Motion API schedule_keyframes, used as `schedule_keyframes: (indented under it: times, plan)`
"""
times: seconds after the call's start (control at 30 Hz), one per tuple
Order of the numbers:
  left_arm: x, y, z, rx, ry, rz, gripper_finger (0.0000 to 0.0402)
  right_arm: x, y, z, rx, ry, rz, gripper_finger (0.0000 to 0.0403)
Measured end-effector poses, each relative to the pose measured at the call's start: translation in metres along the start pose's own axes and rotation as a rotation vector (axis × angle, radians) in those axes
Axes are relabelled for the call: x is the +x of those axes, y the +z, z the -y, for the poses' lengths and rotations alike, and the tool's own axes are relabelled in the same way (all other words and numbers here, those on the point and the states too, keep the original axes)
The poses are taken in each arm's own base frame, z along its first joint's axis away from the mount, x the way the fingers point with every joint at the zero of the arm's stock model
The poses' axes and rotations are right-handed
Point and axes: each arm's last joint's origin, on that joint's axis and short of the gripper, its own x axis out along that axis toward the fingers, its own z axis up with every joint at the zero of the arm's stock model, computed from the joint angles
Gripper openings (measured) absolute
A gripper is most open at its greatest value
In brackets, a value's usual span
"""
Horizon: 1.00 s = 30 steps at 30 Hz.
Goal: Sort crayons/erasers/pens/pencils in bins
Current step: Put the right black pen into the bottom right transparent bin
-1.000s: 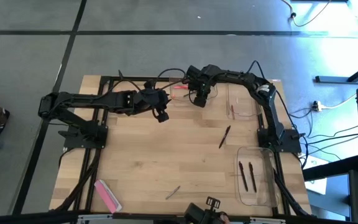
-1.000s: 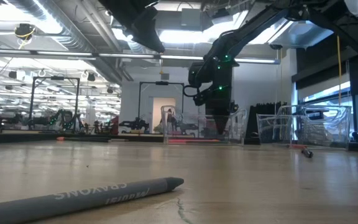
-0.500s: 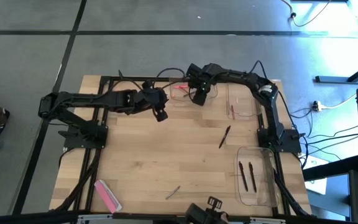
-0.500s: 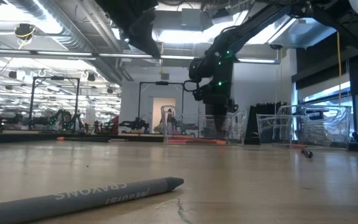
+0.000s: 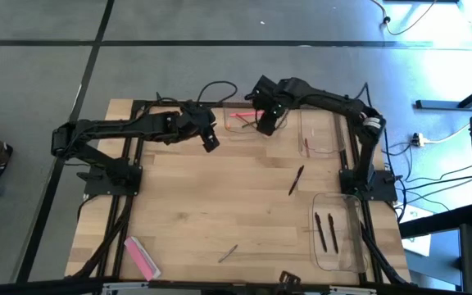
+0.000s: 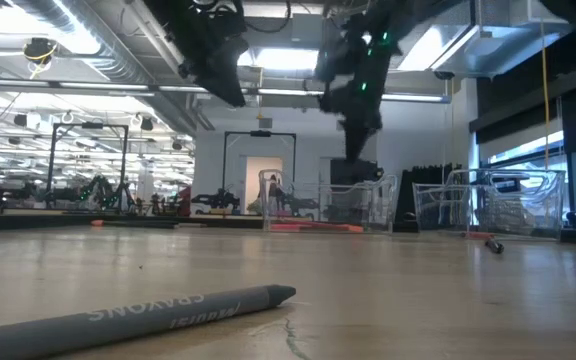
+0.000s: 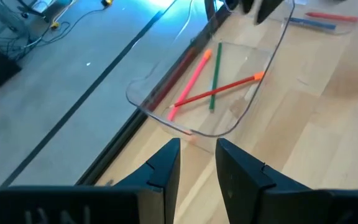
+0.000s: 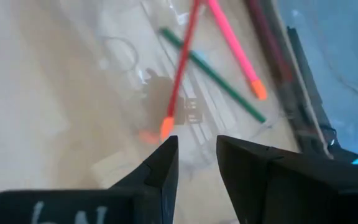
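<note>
Above far bin point(image 5: 251, 123), right tool point(image 5: 266, 124) empty

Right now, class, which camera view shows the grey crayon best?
The low view: the grey crayon lies close in front, its printed label readable. The high view shows it only as a thin sliver near the table's front edge. Neither wrist view shows it.

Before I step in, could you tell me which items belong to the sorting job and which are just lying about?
Part of the job:
- pink eraser
- grey crayon
- loose dark pen
- far bin with coloured sticks
- middle bin
- near bin holding two dark pens

Just lying about:
- black frame bars
- floor cables
</note>
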Motion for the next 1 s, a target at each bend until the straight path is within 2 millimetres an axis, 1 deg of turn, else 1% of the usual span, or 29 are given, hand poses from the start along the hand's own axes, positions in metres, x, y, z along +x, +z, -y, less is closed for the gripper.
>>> schedule_keyframes:
  times: [0.2,0.33,0.5,0.67,0.8,0.9,1.0]
  plan:
    - [-0.001,-0.003,0.002,0.017,-0.006,-0.024,0.0094,-0.042,-0.017,-0.031,-0.007,-0.033,-0.006,0.0113]
    - [-0.002,-0.005,0.002,0.031,-0.007,-0.043,0.0094,-0.059,-0.041,-0.051,0.047,-0.041,0.000,0.0113]
    - [-0.002,-0.005,0.002,0.036,-0.007,-0.044,0.0094,-0.062,-0.080,-0.068,0.190,-0.020,0.024,0.0113]
    - [-0.002,-0.005,0.002,0.038,-0.007,-0.043,0.0094,-0.061,-0.109,-0.084,0.369,0.005,0.039,0.0113]
    - [-0.002,-0.005,0.003,0.039,-0.039,-0.045,0.0094,-0.056,-0.123,-0.099,0.464,0.028,-0.011,0.0113]
    - [-0.002,-0.005,0.004,0.038,-0.068,-0.048,0.0094,-0.052,-0.129,-0.110,0.506,0.049,-0.035,0.0113]
    - [-0.002,-0.005,0.005,0.038,-0.084,-0.050,0.0094,-0.049,-0.133,-0.119,0.612,0.067,-0.063,0.0113]
